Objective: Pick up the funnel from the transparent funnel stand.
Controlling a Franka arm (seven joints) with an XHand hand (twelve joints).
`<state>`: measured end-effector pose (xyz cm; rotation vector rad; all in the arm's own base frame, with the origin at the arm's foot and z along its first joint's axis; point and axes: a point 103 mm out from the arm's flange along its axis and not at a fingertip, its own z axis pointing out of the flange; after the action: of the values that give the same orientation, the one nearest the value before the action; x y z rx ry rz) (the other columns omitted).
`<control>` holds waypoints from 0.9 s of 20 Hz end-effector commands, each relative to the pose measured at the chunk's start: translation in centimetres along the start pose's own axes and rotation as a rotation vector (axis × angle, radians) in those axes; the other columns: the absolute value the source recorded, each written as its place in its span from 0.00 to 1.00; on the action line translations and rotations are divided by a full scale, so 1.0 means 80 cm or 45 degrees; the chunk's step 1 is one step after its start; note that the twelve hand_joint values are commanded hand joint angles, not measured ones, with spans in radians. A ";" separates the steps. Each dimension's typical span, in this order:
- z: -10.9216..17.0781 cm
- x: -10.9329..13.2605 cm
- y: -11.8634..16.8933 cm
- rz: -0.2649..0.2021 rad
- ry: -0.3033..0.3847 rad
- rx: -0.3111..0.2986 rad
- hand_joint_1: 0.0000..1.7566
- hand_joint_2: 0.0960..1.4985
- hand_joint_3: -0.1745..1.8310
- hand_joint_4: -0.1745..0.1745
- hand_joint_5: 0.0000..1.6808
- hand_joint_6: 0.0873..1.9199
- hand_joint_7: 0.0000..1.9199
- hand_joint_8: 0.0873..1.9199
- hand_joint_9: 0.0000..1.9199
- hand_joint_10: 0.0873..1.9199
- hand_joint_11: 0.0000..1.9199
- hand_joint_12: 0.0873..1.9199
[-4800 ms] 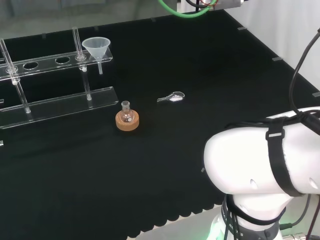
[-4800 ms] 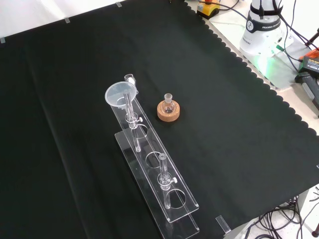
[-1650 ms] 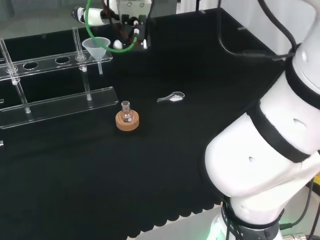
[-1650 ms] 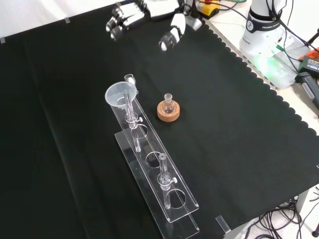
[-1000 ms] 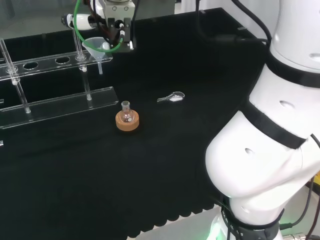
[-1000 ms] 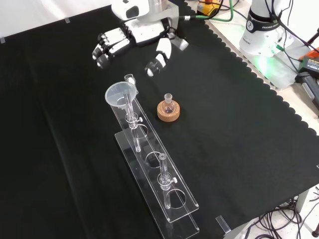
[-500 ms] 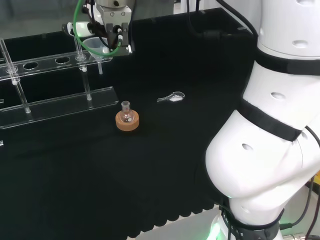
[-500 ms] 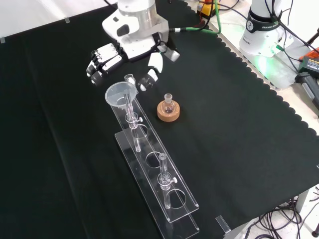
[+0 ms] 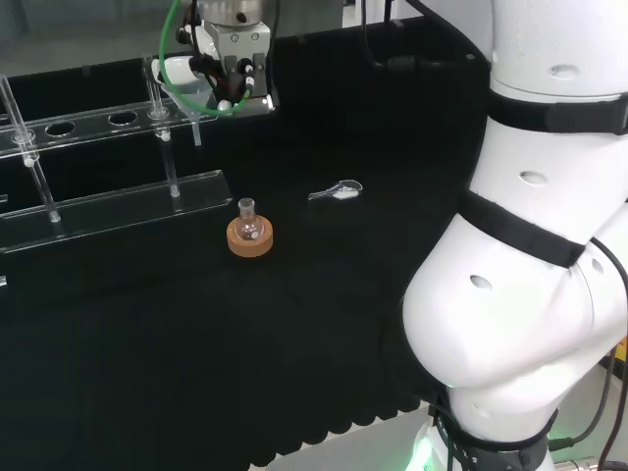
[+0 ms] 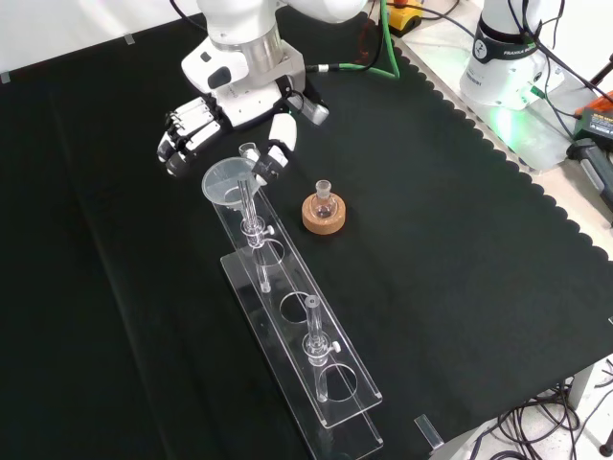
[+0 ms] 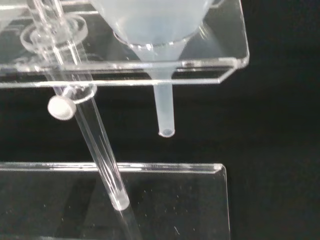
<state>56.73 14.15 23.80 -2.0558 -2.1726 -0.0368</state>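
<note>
Funnel [image 10: 228, 182] seated in end hole of transparent funnel stand [image 10: 297, 331], at the stand's end toward the cloth's far edge in front view; stem hanging through upper shelf, clear of lower shelf, per wrist view [image 11: 163, 107]. Hand [image 10: 225, 110] just beyond funnel rim in front view, fingers [image 10: 182, 134] spread wide to one side, thumb [image 10: 273, 149] to the other, nothing held. Small round flask [image 10: 324, 201] on cork ring [image 10: 324, 218] beside stand. Clear spoon [image 9: 337, 191] nearer cloth's right edge in head view.
</note>
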 end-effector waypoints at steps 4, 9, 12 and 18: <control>0.026 0.001 -0.007 -0.008 -0.030 0.074 0.00 0.47 0.30 0.53 0.13 0.00 0.00 0.15 0.00 0.26 0.00 0.64; 0.037 0.004 -0.012 -0.009 -0.044 0.100 0.00 0.47 0.30 0.53 0.13 0.00 0.00 0.14 0.00 0.25 0.00 0.63; 0.041 0.004 -0.013 -0.011 -0.051 0.102 0.00 0.46 0.30 0.53 0.12 0.00 0.00 0.14 0.00 0.25 0.00 0.63; 0.047 0.002 -0.013 -0.036 -0.040 0.036 0.01 0.47 0.29 0.51 0.13 0.00 0.02 0.22 0.06 0.39 0.00 0.69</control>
<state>55.40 14.73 20.44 -2.0238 -2.1800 0.0674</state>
